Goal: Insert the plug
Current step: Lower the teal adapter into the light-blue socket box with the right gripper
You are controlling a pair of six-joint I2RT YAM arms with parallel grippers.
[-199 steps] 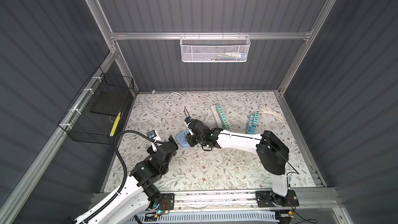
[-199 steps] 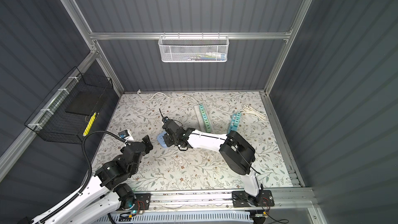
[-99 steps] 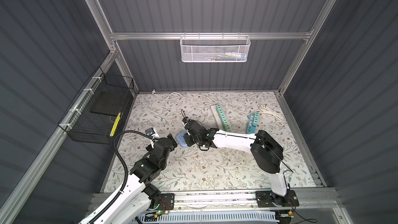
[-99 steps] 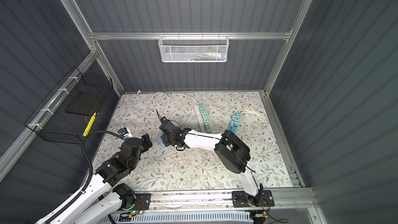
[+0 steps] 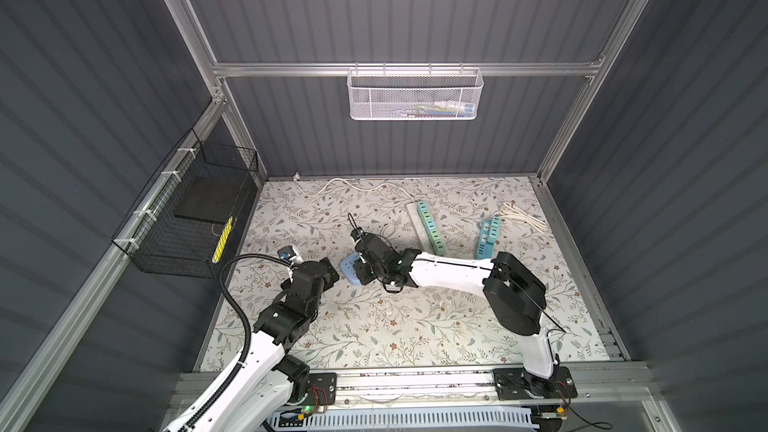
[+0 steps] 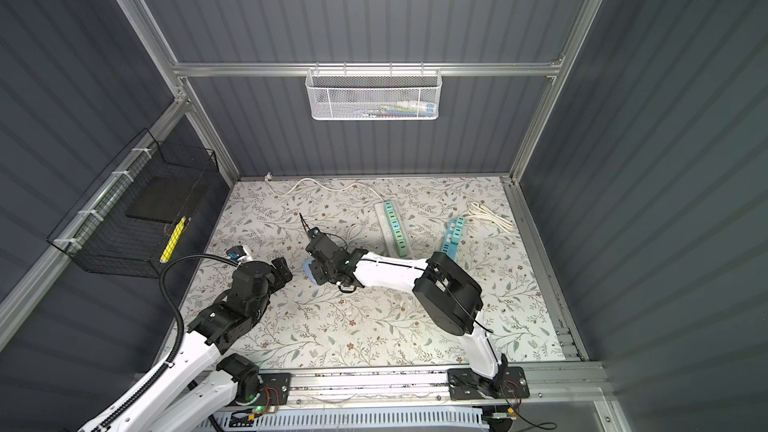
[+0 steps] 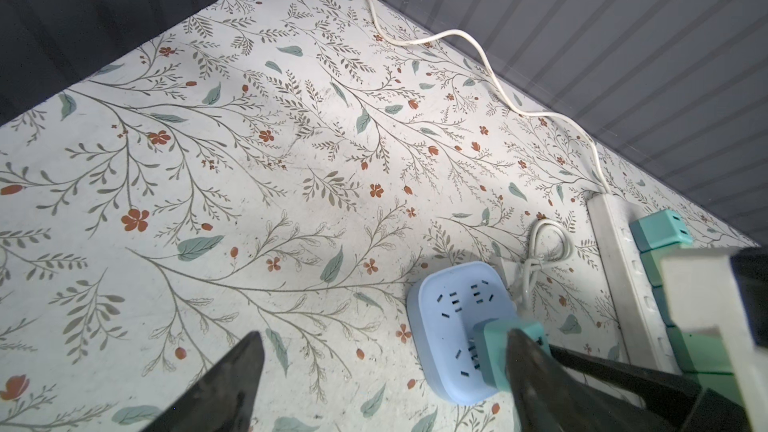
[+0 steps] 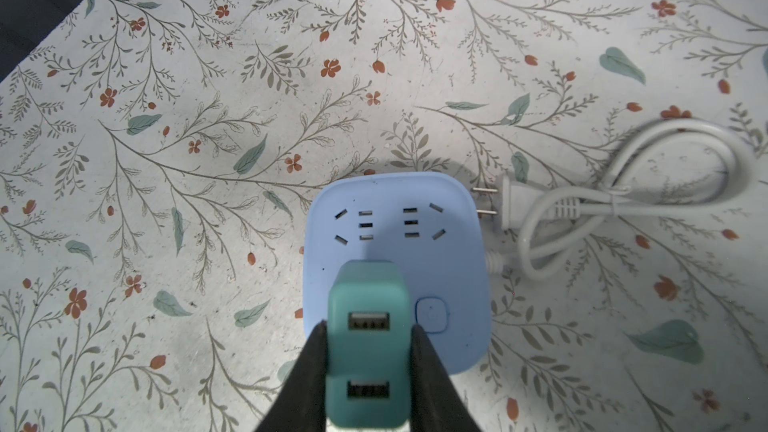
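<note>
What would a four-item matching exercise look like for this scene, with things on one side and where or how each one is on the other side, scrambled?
Things
1. teal adapter
2. left gripper
3. white mesh basket
4. blue socket block

Places or states
A. hanging on the back wall
B. lying flat on the floral mat
C. open, holding nothing
D. clamped in the right gripper

Pairs: 1-D, 2-C, 3-A, 4-B
</note>
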